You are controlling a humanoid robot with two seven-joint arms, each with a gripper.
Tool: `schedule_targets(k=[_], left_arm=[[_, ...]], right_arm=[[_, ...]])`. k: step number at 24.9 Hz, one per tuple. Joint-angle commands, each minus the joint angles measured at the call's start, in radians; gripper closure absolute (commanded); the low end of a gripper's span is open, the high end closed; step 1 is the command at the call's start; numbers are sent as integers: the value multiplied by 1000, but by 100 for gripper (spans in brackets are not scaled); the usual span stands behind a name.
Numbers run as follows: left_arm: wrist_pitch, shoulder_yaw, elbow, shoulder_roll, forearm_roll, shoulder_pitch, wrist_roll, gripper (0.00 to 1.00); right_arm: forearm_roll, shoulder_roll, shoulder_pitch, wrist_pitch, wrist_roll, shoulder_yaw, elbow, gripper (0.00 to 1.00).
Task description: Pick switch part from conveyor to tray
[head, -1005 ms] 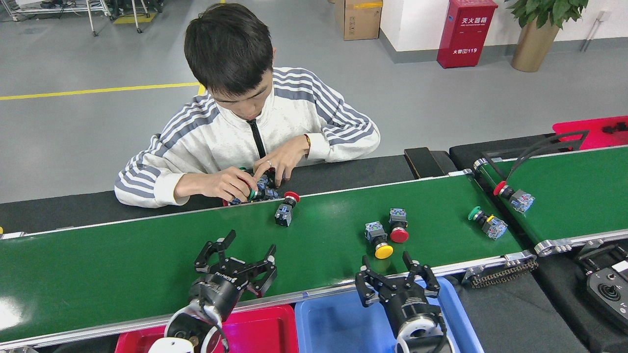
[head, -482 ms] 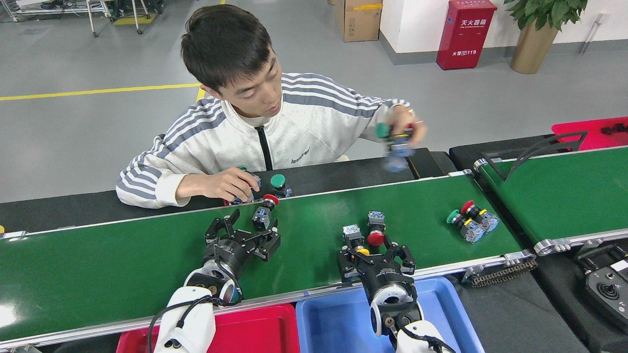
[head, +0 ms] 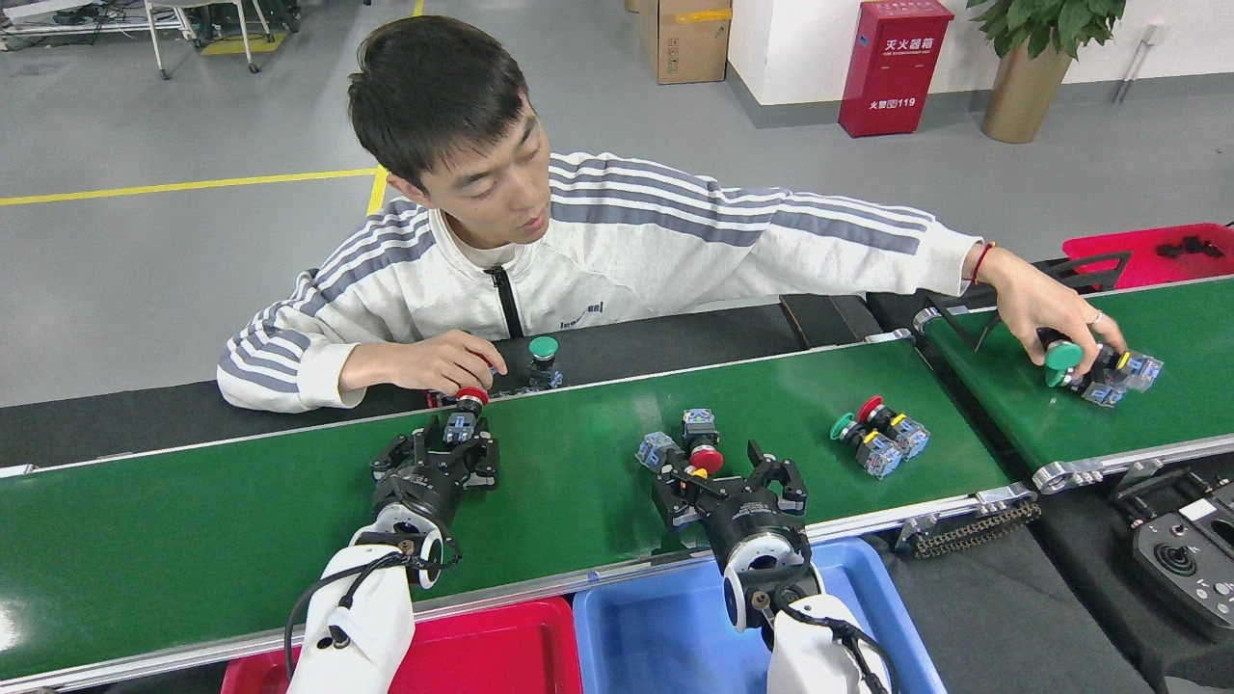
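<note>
While two red-capped switches lie on the conveyor (head: 241, 520), each of my hands is down at one. My left hand (head: 445, 453) has its fingers nearly shut at the red switch (head: 463, 414) near the belt's far rail. My right hand (head: 718, 474), fingers apart, sits around the second red switch (head: 702, 445), which lies touching a yellow-capped one (head: 659, 451); I cannot tell whether the fingers touch it. Further right on the same belt a green and a red switch (head: 879, 436) lie side by side. Below the near rail stand the red tray (head: 501, 646) under my left arm and the blue tray (head: 656, 636) under my right. Across the belt a person leans in, one hand (head: 443, 361) resting near a green switch (head: 544, 359) on the black desk (head: 675, 337), the other hand (head: 1046, 313) stretched onto the short belt (head: 1138, 405) at right, holding a green-capped switch (head: 1085, 364).
</note>
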Motion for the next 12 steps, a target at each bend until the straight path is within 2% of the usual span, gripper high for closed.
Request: schedule_targets(k=[1, 3, 7, 8, 9, 10, 11, 12], left_arm=[[-44, 1, -18, -5, 17, -3, 9, 98], [-90, -12, -74, -7, 9, 15, 8, 99], [-363, -69, -299, 19, 2, 135, -8, 98], [-454, -69, -390, 48, -11, 189, -14, 96], [-587, -60, -524, 108, -34, 287, -29, 94], [-652, -43, -612, 130, -40, 350, -40, 89], [-652, -11, -707, 143, -41, 422, -49, 81], [-652, 31, -793, 148, -40, 512, -50, 73]], right_arm=[[-13, 8, -33, 11, -10, 11, 20, 3], [-21, 8, -45, 12, -10, 11, 60, 4], [-21, 8, -49, 51, -66, 12, 100, 3], [-21, 8, -49, 55, -76, 12, 109, 3], [-21, 8, -49, 57, -76, 12, 115, 4], [-21, 8, -49, 63, -76, 12, 115, 7], [-21, 8, -49, 68, -78, 14, 115, 16], [-19, 8, -49, 63, -78, 20, 115, 34]])
